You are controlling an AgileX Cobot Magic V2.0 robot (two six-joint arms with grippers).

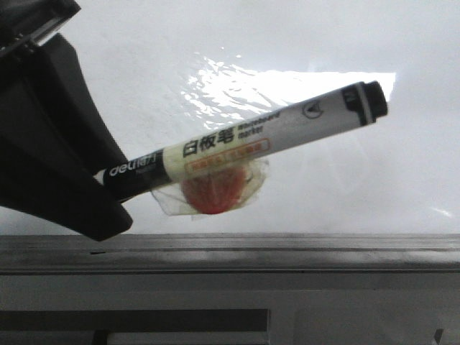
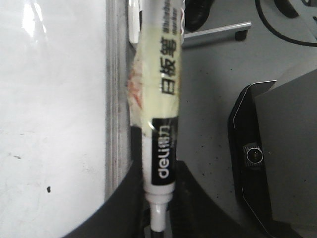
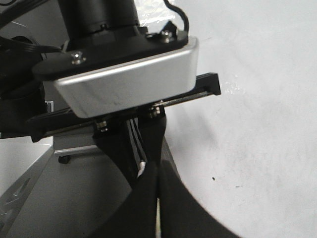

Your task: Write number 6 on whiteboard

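My left gripper [image 1: 118,190] is shut on a white whiteboard marker [image 1: 273,133] near its "deli" end; the black far end sticks up to the right. A red lump in clear tape [image 1: 214,192] hangs under the marker. In the left wrist view the marker [image 2: 161,99] runs between my gripper's [image 2: 158,171] black fingers, over the board's edge. The whiteboard [image 1: 359,180] is glossy with glare; it also shows in both wrist views [image 2: 49,99] [image 3: 257,124]. No number 6 shows on it, only a tiny black dot [image 2: 48,189]. My right gripper [image 3: 158,173] is shut, just behind the left wrist.
A grey metal ledge [image 1: 230,251] edges the board at the front and shows in the left wrist view [image 2: 115,99]. Beyond it is grey floor with a dark camera housing [image 2: 270,158]. The left arm's silver wrist housing [image 3: 129,79] shows in the right wrist view.
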